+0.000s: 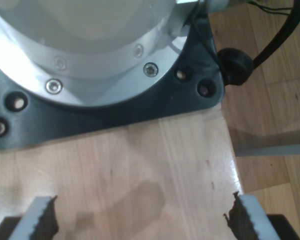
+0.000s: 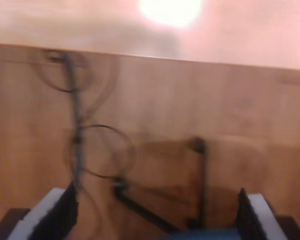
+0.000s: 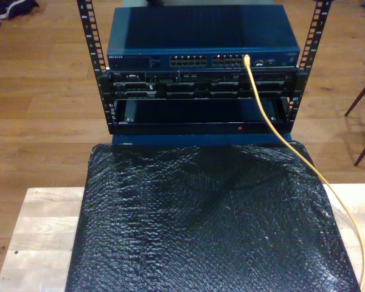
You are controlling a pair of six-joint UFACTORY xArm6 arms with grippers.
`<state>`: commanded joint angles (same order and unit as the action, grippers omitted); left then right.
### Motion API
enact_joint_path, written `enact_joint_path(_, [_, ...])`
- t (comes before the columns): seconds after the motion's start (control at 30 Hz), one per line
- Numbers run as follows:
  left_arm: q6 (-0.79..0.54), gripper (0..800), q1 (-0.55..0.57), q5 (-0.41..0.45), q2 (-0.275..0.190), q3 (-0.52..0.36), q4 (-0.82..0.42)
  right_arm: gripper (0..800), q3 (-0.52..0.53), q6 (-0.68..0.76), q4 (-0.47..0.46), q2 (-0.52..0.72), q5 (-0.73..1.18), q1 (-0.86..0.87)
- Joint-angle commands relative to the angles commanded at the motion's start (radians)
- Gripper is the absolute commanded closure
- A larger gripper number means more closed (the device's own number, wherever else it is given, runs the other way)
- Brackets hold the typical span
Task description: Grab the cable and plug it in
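The yellow cable [image 3: 274, 121] is plugged into the blue switch [image 3: 201, 36] atop the rack [image 3: 201, 91], then trails down the exterior view's right across the black mat [image 3: 201, 225] on the bench [image 3: 36, 231]. My first claw [image 1: 140, 215] hangs released over bare wood; my second claw [image 2: 157, 212] is released too, its view blurred.

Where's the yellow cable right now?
In the exterior view, the cable is plugged into a port toward the right of the blue switch, then trails down over the black sheet toward that view's lower right.
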<state>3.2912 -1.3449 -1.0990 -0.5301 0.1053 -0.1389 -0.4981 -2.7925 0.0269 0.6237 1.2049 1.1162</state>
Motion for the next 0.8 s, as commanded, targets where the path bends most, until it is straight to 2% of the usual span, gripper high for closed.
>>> enact_joint_path(0.2, [0.000,0,0.000,0.000,0.000,0.000,0.000,1,0.144,-0.190,-0.002,0.081,-0.002,0.153])
enact_joint_path(0.33, [0.000,0,0.000,0.000,0.000,0.000,0.000,1,0.242,-0.269,-0.002,0.129,-0.006,0.249])
enact_joint_path(0.57, [0.000,0,0.000,0.000,0.000,0.000,0.000,1,0.358,-0.305,-0.003,0.146,-0.092,0.299])
enact_joint_path(0.8, [0.000,0,0.000,0.000,0.000,0.000,0.000,1,0.425,-0.305,-0.002,0.137,-0.203,0.302])
